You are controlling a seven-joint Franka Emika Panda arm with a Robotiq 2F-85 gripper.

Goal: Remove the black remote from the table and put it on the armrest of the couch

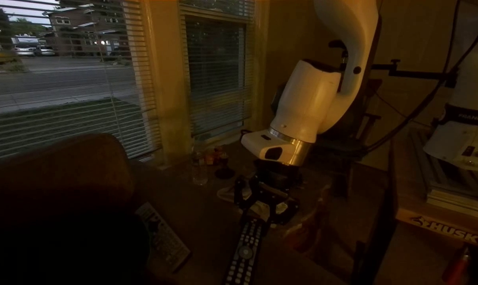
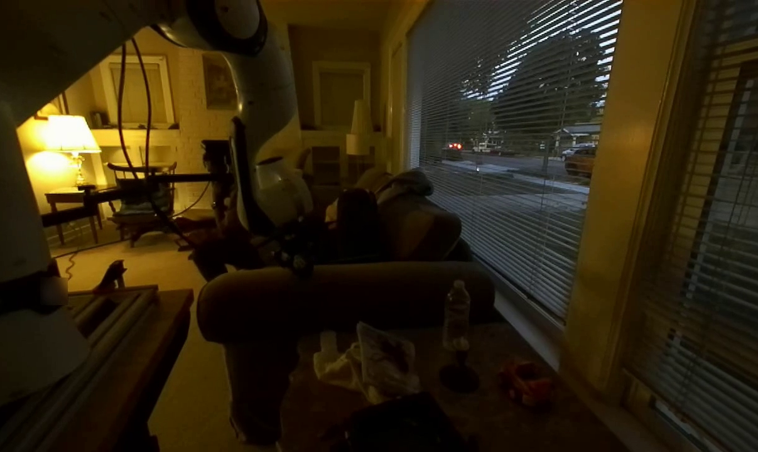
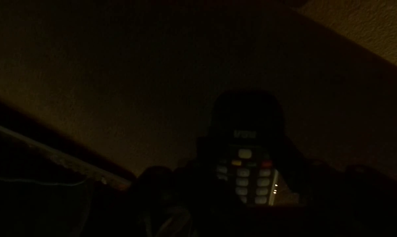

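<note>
Black remote (image 1: 244,253), one end in hand (image 1: 257,223)

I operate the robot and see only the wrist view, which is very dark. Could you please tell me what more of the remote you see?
Observer: In an exterior view, the black remote shows a round button pad.
Operator: Thank you. Does something tall stand nearby?
Observer: Yes, a clear bottle stands upright on the table.
Operator: And where am I now, please?
Observer: Along the armrest, the gripper looks nearer the end away from the window; contact is unclear.
</note>
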